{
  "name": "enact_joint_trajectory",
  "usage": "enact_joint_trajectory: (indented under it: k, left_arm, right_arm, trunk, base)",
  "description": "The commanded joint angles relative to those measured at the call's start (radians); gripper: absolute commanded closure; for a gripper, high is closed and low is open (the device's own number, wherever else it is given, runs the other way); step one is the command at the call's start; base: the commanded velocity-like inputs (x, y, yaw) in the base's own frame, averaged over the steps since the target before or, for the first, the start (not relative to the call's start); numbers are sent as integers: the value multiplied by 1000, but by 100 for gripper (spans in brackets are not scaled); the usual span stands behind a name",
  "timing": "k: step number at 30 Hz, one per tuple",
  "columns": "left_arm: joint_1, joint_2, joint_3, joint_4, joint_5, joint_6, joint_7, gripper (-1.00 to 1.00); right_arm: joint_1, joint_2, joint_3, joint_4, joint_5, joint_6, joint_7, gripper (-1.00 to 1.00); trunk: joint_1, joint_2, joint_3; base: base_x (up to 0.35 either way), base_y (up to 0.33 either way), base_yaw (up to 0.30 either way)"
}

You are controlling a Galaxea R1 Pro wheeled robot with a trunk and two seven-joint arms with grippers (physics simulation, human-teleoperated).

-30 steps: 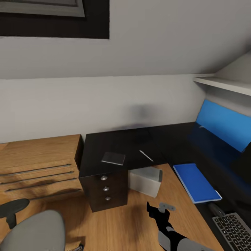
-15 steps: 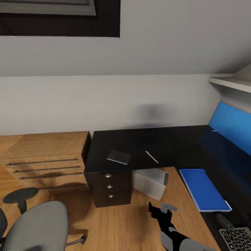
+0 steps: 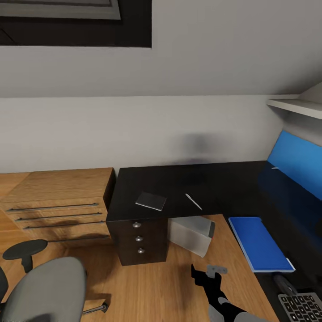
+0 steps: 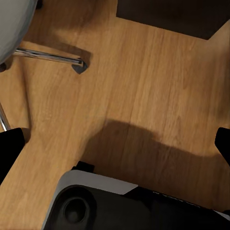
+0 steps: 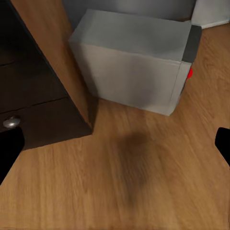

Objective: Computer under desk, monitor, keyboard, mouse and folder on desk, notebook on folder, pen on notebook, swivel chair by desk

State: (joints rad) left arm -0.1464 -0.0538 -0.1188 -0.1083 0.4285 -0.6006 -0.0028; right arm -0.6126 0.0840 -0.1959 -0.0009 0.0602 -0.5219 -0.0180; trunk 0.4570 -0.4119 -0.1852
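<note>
The black desk [image 3: 179, 183] carries the dark grey notebook [image 3: 151, 201] and the white pen [image 3: 193, 201] on its left wing. On the right wing lie the blue folder [image 3: 259, 243], the dark mouse [image 3: 283, 283] and a corner of the keyboard [image 3: 305, 307]. The grey computer [image 3: 191, 232] [image 5: 139, 67] stands on the floor under the desk, beside the drawers. Low at the left is the swivel chair [image 3: 44, 290]. My right gripper [image 3: 205, 271] [image 5: 115, 146] hangs open and empty over the floor, facing the computer. My left gripper [image 4: 115, 148] is open above the floor near the chair's chrome leg [image 4: 48, 56]. The monitor is out of view.
A light wooden drawer unit [image 3: 58, 201] stands left of the desk. A large blue panel [image 3: 297, 163] leans behind the right wing, under a white shelf [image 3: 295, 106]. My own base [image 4: 120, 206] sits below the left gripper. A drawer knob [image 5: 10, 122] is near the right gripper.
The whole head view has shifted, so the desk and drawer unit sit further right and the chair shows more. Nothing on the desk has moved; both grippers stay open.
</note>
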Motion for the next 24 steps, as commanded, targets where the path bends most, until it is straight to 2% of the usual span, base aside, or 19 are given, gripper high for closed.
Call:
enact_joint_trajectory:
  k: [1,5,9,14,24]
  left_arm:
    - [-1,0,-9,1,10,-4,0,-100]
    - [-1,0,-10,1,10,-4,0,-100]
    - [-1,0,-10,1,9,-4,0,-100]
    - [-1,0,-10,1,10,-4,0,-100]
    - [-1,0,-9,1,10,-5,0,-100]
  right_arm:
    - [0,0,-7,1,12,-9,-2,-100]
    - [2,2,-9,0,26,-37,-5,-100]
    - [3,7,-9,1,29,-46,-8,-100]
    - [4,4,-11,-1,30,-48,-9,-100]
    - [3,3,-11,-1,31,-50,-10,-100]
  trunk:
    - [1,-2,-2]
    - [1,-2,-2]
    - [1,-2,-2]
    - [1,-2,-3]
    - [1,-2,-7]
  base:
    - [0,0,0]
    - [5,-54,0]
    - [50,-218,82]
    - [43,-191,222]
    - [6,-30,264]
